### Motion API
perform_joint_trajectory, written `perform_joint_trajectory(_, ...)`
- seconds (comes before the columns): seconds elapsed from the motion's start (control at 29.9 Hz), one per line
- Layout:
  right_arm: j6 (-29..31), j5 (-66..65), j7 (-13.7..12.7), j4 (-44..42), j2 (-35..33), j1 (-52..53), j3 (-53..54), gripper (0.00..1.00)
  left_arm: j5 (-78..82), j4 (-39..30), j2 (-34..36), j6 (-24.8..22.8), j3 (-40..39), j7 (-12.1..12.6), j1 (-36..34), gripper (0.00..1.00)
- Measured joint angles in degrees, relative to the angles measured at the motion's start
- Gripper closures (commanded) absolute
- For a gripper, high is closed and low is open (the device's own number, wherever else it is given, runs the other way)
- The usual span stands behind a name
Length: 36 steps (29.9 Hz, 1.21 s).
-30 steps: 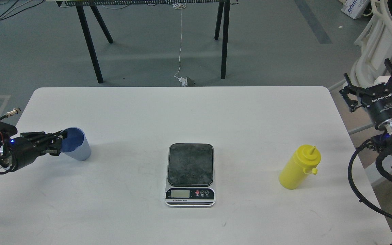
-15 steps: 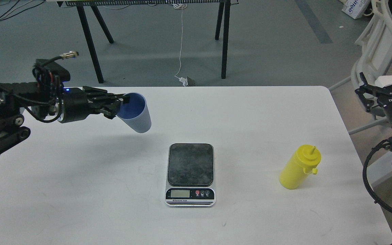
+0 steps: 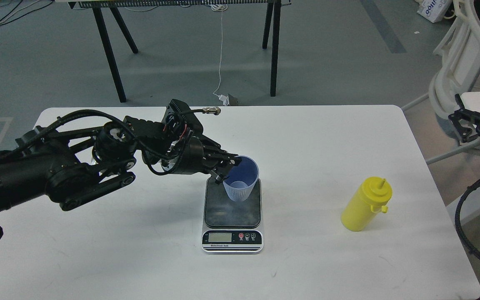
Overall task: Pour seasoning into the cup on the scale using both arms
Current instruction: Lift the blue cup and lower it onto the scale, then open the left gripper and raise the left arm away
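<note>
The left hand [image 3: 228, 166] reaches in from the left across the white counter [image 3: 140, 258] and pinches the near-left rim of the cup [image 3: 241, 180], one finger over the lip and another against the outer wall. The cup stands over the rear half of the scale [image 3: 232, 210], on or just above the dark platform; whether its base is fully seated cannot be told. It looks upright or very slightly tilted.

The chief risk lies in letting go. If the fingers spread while the base is off the platform or the cup is leaning, the light cup could tip or skid toward the platform's back edge. A finger hooked inside the rim may also drag the cup sideways as the arm pulls back. Any leftover pressure from the hand would upset the weight reading.

The cup's blue inside shows no contents; it appears empty.

Further right, the seasoning [image 3: 366, 204] stands alone on the counter, well apart from the scale, capped, nozzle pointing up and to the right. How full it is cannot be seen through the yellow wall. It is tall and narrow, so a clumsy approach could knock it over.

At the far right edge, the right hand [image 3: 471, 123] sits beyond the counter, only partly in view; its fingers look spread and hold nothing.
</note>
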Motion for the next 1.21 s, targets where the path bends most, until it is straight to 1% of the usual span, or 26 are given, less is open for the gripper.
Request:
perform_joint_trajectory(0.1,0.00,0.00,0.00,0.03,0.00,-0.20,0.01,0.00,0.00,0.12,0.12,-0.01,0.32,0.03,0.42,0.89)
perform_joint_trajectory(0.17,0.00,0.00,0.00,0.12,0.00,-0.22,0.02,0.00,0.00,0.12,0.13,-0.13,0.33,0.02,0.70,0.80)
perform_joint_trajectory(0.23,0.00,0.00,0.00,0.16,0.00,-0.25,0.04,0.00,-0.08,0.12,0.09,-0.31,0.33,0.03,0.95,0.68)
perform_joint_trajectory(0.27,0.00,0.00,0.00,0.16,0.00,-0.25,0.04,0.00,-0.15,0.11,0.02,-0.36,0.33,0.03,1.00,0.59)
perform_joint_trajectory(0.3,0.00,0.00,0.00,0.17,0.00,-0.25,0.05,0.00,-0.19,0.10,-0.05,-0.40,0.33,0.02,1.02,0.47)
perform_joint_trajectory(0.33,0.00,0.00,0.00,0.17,0.00,-0.25,0.05,0.00,-0.19,0.09,-0.09,-0.42,0.33,0.02,1.04,0.38)
perform_joint_trajectory(0.44,0.00,0.00,0.00,0.18,0.00,-0.26,0.05,0.00,-0.25,0.08,-0.05,-0.45,0.24,0.02,1.07,0.26)
perform_joint_trajectory(0.57,0.00,0.00,0.00,0.30,0.00,-0.47,0.06,0.00,-0.79,-0.11,0.94,-0.37,-0.78,-0.08,1.07,0.15)
perform_joint_trajectory(0.6,0.00,0.00,0.00,0.33,-0.05,-0.61,0.06,0.00,-1.15,-0.23,1.36,-0.27,-1.20,-0.20,1.07,0.13)
perform_joint_trajectory(0.67,0.00,0.00,-0.04,0.62,-0.79,-0.91,0.06,0.00,-3.56,-0.81,2.57,-0.12,-2.88,-0.48,1.05,0.12)
perform_joint_trajectory(0.74,0.00,0.12,-0.07,1.09,-2.12,-1.48,0.06,0.00,-8.39,-1.95,3.72,-0.13,-5.46,-0.64,0.75,0.08)
perform_joint_trajectory(0.8,0.00,0.25,-0.15,1.80,-3.63,-3.08,0.07,0.01,-15.82,-2.93,4.74,-0.38,-8.86,-0.68,0.50,0.03)
perform_joint_trajectory(0.9,0.00,1.02,-0.19,3.82,-6.60,-8.35,0.08,0.00,-32.08,-3.02,5.67,-0.54,-14.87,-0.56,0.23,0.01)
perform_joint_trajectory(1.0,0.00,3.17,-0.19,5.73,-8.35,-15.18,0.07,0.01,-48.32,-0.62,5.81,-0.30,-19.51,-0.22,0.13,0.01)
perform_joint_trajectory(1.1,0.00,4.25,-0.19,6.68,-8.44,-20.39,-0.17,0.01,-62.73,2.74,5.87,-0.26,-22.88,-0.16,0.13,0.01)
perform_joint_trajectory(1.21,0.00,4.42,-0.14,10.00,-7.59,-25.70,-0.42,0.01,-77.70,5.68,6.21,-0.45,-25.80,-0.10,0.57,0.01)
